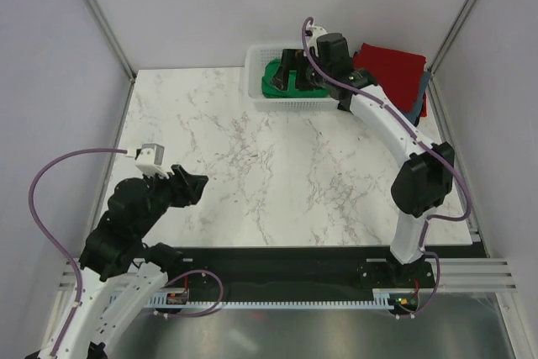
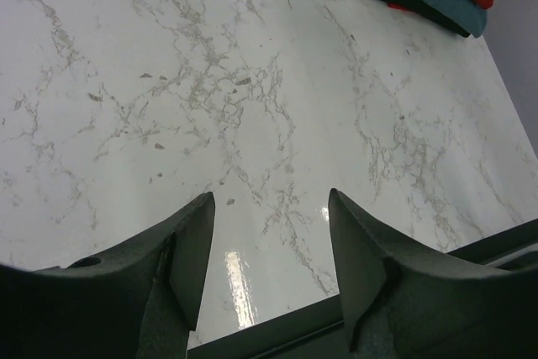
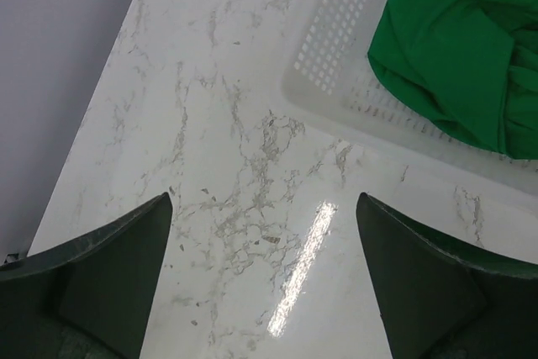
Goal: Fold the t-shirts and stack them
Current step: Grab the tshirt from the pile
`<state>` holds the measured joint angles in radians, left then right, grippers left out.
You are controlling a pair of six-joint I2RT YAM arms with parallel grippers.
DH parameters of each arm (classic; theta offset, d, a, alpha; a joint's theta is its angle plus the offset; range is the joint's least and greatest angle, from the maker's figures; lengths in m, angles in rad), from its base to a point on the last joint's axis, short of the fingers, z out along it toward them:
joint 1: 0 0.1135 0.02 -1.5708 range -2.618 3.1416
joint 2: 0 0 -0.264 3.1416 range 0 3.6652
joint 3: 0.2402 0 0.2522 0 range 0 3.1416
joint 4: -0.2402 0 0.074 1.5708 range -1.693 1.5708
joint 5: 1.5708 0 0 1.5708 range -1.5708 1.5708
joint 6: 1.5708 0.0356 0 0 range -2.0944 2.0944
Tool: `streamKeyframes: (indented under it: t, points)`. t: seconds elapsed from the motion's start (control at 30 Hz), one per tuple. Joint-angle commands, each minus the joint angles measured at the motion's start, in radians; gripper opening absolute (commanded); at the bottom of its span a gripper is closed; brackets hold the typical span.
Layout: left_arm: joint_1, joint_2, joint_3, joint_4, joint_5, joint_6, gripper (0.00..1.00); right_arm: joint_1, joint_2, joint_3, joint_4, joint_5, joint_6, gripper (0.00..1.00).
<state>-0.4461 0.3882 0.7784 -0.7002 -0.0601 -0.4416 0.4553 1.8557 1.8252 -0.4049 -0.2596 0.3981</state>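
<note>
Right pincer hangs spread, apparently over the basket holding green t-shirt; left pincer spread.

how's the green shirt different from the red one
The green shirt lies crumpled inside the white basket; the red shirt is folded flat outside it. The red one rests on a grey-blue shirt; the green one rests on basket mesh. Both are plain cloth.

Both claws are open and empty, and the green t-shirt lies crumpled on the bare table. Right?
No. The green t-shirt lies crumpled inside the white basket, not on the bare table; the right wrist view shows it. The left claw and right claw are indeed open and empty.
</note>
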Motion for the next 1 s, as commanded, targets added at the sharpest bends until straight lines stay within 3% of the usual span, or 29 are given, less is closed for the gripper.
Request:
streamKeyframes:
  t: [0.0, 0.33, 0.83, 0.9, 0.97]
  points:
    - [0.004, -0.026, -0.005, 0.047, 0.009, 0.044, 0.65, -0.01, 0.077, 0.072, 0.005, 0.088, 0.013, 0.98]
    - [0.004, 0.018, -0.01, 0.054, 0.055, 0.055, 0.66, -0.056, 0.456, 0.474, -0.046, 0.284, -0.041, 0.98]
    - [0.009, 0.043, -0.014, 0.053, 0.028, 0.049, 0.66, -0.06, 0.727, 0.588, -0.038, 0.418, -0.12, 0.98]
    - [0.009, 0.043, -0.016, 0.051, 0.023, 0.049, 0.66, -0.06, 0.747, 0.597, -0.025, 0.407, -0.122, 0.94]
    - [0.01, 0.041, -0.014, 0.053, 0.019, 0.047, 0.66, -0.058, 0.766, 0.609, -0.012, 0.393, -0.131, 0.82]
